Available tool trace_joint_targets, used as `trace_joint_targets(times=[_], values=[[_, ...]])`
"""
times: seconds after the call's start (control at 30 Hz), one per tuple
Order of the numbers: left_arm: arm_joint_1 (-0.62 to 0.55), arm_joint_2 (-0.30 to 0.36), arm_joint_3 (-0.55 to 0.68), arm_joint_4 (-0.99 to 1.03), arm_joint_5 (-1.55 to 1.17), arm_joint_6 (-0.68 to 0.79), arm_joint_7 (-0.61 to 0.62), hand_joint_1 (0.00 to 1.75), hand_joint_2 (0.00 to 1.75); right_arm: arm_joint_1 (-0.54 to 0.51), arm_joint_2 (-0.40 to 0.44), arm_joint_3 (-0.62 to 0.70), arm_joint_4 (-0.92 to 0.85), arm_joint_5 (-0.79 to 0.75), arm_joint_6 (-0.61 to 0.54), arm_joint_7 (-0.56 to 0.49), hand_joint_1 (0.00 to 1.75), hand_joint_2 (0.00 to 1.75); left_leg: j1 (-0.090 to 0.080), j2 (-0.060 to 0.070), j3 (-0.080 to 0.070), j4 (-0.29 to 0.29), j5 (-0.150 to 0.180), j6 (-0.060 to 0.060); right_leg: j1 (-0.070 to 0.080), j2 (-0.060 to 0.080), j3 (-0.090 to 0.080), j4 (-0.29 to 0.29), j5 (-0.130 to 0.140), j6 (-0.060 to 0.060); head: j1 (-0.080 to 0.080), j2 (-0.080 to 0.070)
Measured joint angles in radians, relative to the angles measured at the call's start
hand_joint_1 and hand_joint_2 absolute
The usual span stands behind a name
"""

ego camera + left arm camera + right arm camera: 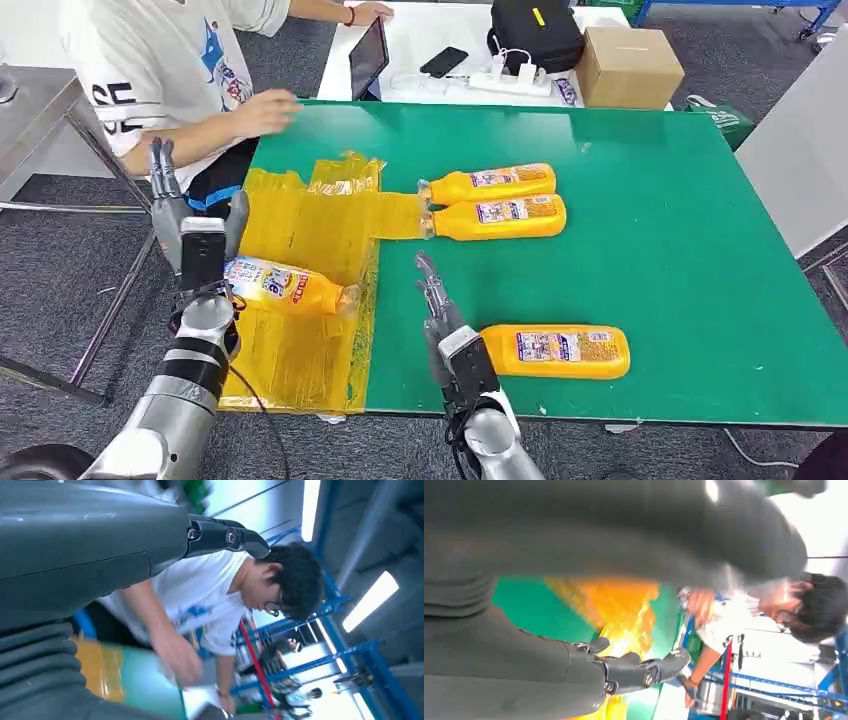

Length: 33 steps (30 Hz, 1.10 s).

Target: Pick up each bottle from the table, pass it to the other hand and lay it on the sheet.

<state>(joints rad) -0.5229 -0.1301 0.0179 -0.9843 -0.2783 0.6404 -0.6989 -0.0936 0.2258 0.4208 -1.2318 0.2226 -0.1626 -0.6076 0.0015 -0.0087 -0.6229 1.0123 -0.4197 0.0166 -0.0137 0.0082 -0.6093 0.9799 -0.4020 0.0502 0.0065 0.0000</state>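
Nearest the robot, the right hand (437, 300) reaches up from the front edge of the green surface (680, 250). Its fingers (428, 275) point straight ahead, close together and holding nothing, over bare green just beside the sheet's right edge. In the right wrist view, the dark fingers (644, 672) are stretched out with nothing between them and the thumb. Just to the right of that arm, the nearest orange bottle (555, 351) lies on its side on the green, close to the forearm but not touched by the hand.

On the left, the left hand (190, 225) is raised at the left edge of the yellow sheet (300, 240), its fingers (160, 165) upright and spread, gripping nothing. In the left wrist view, one dark finger (225, 536) sticks out into the air. A labelled bottle (285, 286) lies on its side on the sheet just beside the left wrist; I cannot tell whether it touches the arm.

Farther out, two more orange bottles lie side by side, touching, with their caps toward the sheet: the nearer one (498, 217) and the farther one (490, 183).

Beyond, a person in a white shirt (170, 60) sits at the far left corner, one hand (265, 110) at the edge of the surface. Behind that are a tablet (368, 57), a phone (444, 62), a black bag (535, 35) and a cardboard box (628, 66).
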Motion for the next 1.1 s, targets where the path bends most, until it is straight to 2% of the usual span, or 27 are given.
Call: trace_joint_targets(times=[0.13,0.27,0.37,0.53,0.67,0.83,1.1], values=[[0.067,-0.015,-0.003,-0.061,0.07,-0.118,0.0,0.0,1.75,0.036,-0.087,-0.016,-0.084,0.126,-0.026,0.07,0.0,1.75,0.0,-0.001,0.0,0.0,0.0,0.0,0.0,0.0,0.0,0.0,0.0,0.0,0.0,0.0],[0.113,-0.027,-0.007,-0.102,0.081,-0.144,-0.001,0.0,1.75,0.061,-0.134,-0.042,-0.145,0.163,-0.014,0.089,0.0,1.75,0.0,0.0,-0.001,0.0,0.0,0.0,0.0,0.0,0.0,0.0,0.0,0.0,0.0,0.0],[0.156,-0.032,-0.013,-0.14,0.088,-0.19,0.017,0.0,1.75,0.08,-0.179,-0.059,-0.189,0.262,-0.04,0.155,0.0,1.75,0.0,0.0,0.0,0.0,0.0,0.0,0.0,0.0,0.0,0.0,0.0,0.0,0.0,0.0],[0.297,-0.039,-0.035,-0.205,0.073,-0.263,0.039,0.0,1.75,0.135,-0.297,-0.142,-0.307,0.372,-0.032,0.249,0.0,1.75,-0.001,0.0,-0.001,0.0,-0.002,0.002,-0.001,0.0,0.0,-0.001,0.0,0.0,0.0,0.0],[0.364,-0.043,-0.052,-0.226,0.053,-0.311,0.04,0.0,1.75,0.157,-0.362,-0.205,-0.362,0.406,-0.001,0.286,0.0,1.75,-0.001,0.0,-0.001,0.0,-0.003,0.002,-0.001,0.0,0.0,-0.001,0.0,0.001,0.0,0.0],[0.387,-0.047,-0.063,-0.228,0.023,-0.358,0.046,0.0,1.75,0.157,-0.413,-0.223,-0.358,0.429,0.109,0.359,0.0,1.75,-0.001,0.0,-0.001,0.0,-0.003,0.003,0.0,0.0,0.0,-0.001,0.0,0.001,-0.001,0.0],[0.374,-0.055,-0.063,-0.197,0.014,-0.361,0.046,0.0,1.75,0.11,-0.455,-0.231,-0.22,0.415,0.141,0.387,0.0,1.75,-0.001,0.0,-0.001,0.0,-0.002,0.002,0.0,0.0,0.0,-0.001,0.0,0.001,0.0,0.0]])
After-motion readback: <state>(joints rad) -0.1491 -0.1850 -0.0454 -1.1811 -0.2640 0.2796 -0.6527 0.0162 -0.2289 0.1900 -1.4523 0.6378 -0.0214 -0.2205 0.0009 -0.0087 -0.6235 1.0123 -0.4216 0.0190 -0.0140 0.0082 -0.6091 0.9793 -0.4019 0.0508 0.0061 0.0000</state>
